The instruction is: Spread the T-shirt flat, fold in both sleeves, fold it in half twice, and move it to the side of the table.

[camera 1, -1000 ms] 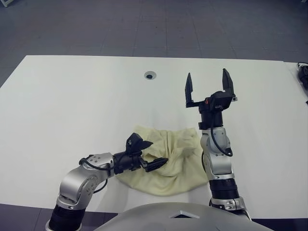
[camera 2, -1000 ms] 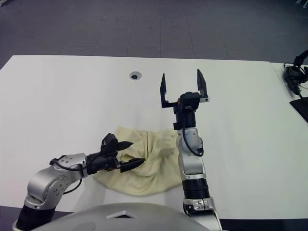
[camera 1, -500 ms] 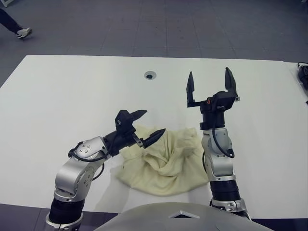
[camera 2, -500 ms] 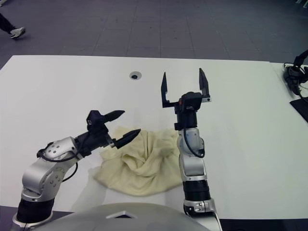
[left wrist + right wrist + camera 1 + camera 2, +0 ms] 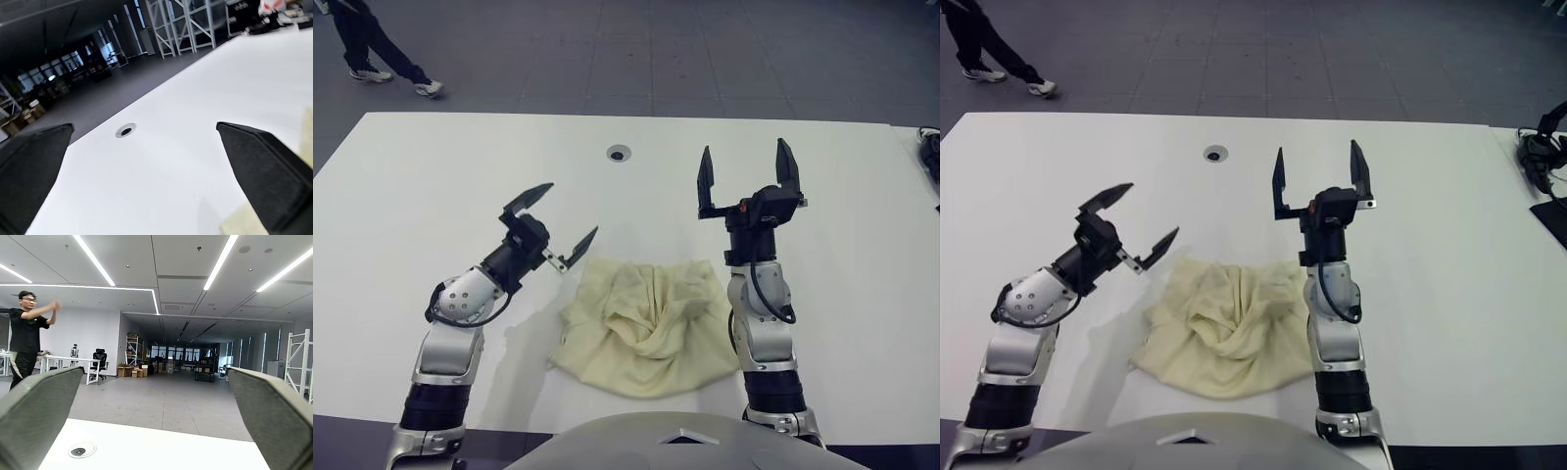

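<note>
T-shirt [image 5: 646,328] lay in a crumpled pale-yellow heap near the front edge of the white table [image 5: 431,176], roughly midway along its width. It was bunched into deep folds that twisted toward its centre, and no sleeve or collar could be told apart.

You had your left gripper [image 5: 572,209] raised above the table just off the heap's far left corner, clear of the fabric. Its two black fingers were spread wide with nothing between them, pointing forward and toward the right. In the left wrist view those fingers [image 5: 266,171] stood far apart at either side with bare tabletop between them, and a scrap of the T-shirt showed beside one of them.

Your right gripper [image 5: 744,149] stood upright over the table beyond the heap's far right corner. Its fingertips pointed up and away from you, and it too was spread wide and empty. Its forearm rose along the heap's right edge, and from the head views you could not tell whether it touched the fabric. In the right wrist view its fingers [image 5: 34,416] stood at either side with the room beyond the table between them.

A small round hole [image 5: 619,153] sat in the tabletop toward the far edge, between the two grippers in width and well apart from the T-shirt. Dark cables [image 5: 1540,147] lay off the table's right end, well away from everything else.
</note>
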`<act>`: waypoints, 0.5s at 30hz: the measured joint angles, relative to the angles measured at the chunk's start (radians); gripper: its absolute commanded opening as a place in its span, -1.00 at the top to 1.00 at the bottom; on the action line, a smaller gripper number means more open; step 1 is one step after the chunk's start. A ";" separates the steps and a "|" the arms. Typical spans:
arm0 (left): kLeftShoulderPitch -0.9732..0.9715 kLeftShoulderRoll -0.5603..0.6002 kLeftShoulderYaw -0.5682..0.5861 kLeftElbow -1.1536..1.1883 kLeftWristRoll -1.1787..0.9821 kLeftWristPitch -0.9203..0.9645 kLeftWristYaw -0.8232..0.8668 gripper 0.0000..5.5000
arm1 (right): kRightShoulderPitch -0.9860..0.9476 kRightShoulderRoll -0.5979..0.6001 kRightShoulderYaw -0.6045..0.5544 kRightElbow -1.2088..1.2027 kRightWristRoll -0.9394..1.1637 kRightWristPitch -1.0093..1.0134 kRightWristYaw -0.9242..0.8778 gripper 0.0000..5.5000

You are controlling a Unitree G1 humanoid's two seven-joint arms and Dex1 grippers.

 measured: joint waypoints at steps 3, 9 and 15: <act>0.053 0.060 -0.041 0.035 0.071 -0.117 -0.048 -0.96 | 0.002 -0.002 0.000 -0.007 0.008 0.005 0.002 -0.95; 0.165 0.121 -0.060 0.008 0.114 -0.249 -0.072 -0.96 | 0.014 -0.006 0.001 -0.025 0.018 0.032 0.009 -0.95; 0.243 0.178 -0.076 -0.058 0.184 -0.280 -0.080 -0.96 | 0.021 -0.009 0.000 -0.051 0.020 0.054 0.009 -0.95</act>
